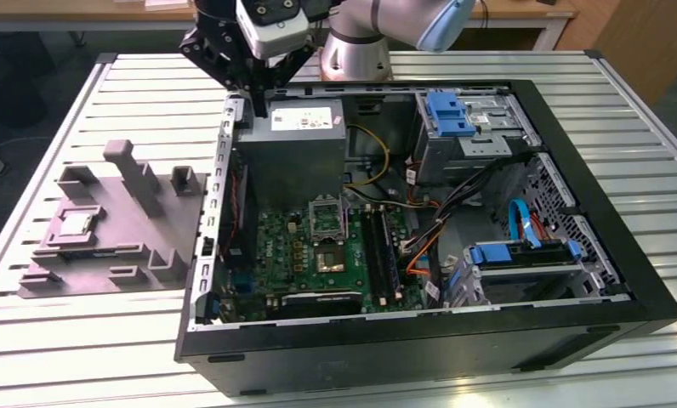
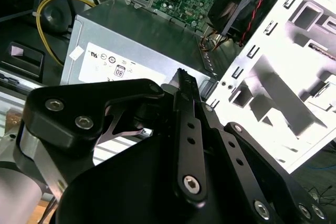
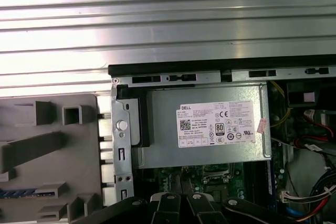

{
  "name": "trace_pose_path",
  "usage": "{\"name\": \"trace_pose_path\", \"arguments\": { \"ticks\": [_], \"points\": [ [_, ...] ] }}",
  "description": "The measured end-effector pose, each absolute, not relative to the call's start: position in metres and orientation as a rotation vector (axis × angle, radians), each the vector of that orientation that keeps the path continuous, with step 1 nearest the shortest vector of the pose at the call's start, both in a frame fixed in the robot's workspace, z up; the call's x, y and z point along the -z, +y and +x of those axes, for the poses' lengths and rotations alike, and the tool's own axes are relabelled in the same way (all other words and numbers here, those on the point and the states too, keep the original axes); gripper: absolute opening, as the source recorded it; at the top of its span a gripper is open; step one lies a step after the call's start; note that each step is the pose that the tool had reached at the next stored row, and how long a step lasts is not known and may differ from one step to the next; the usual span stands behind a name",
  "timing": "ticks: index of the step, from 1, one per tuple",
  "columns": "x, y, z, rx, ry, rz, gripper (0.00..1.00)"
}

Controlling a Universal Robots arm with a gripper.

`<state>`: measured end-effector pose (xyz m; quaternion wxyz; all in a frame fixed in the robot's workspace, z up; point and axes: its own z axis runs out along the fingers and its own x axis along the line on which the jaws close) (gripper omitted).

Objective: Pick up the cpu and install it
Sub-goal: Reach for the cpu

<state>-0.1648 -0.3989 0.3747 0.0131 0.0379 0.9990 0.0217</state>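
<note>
The cpu (image 1: 76, 224) lies in a grey tray (image 1: 103, 274) on the desk (image 1: 89, 344), at the exterior view's left, well apart from my jaws. They hang closed and empty above the power supply (image 1: 298, 149) of the computer case (image 1: 429, 344). I fear clipping the case wall when crossing over.

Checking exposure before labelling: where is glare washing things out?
Second wrist view: the grey tray is blown out white. First wrist view: the table slats glare. Exterior view: evenly lit, the chip on the tray plainly visible.
</note>
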Motion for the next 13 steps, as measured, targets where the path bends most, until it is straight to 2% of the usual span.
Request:
{"name": "trace_pose_path", "arguments": {
  "ticks": [13],
  "points": [
    [-0.3735, -0.3989, -0.1685, -0.068, 3.113, 0.118, 0.11]
  ]
}}
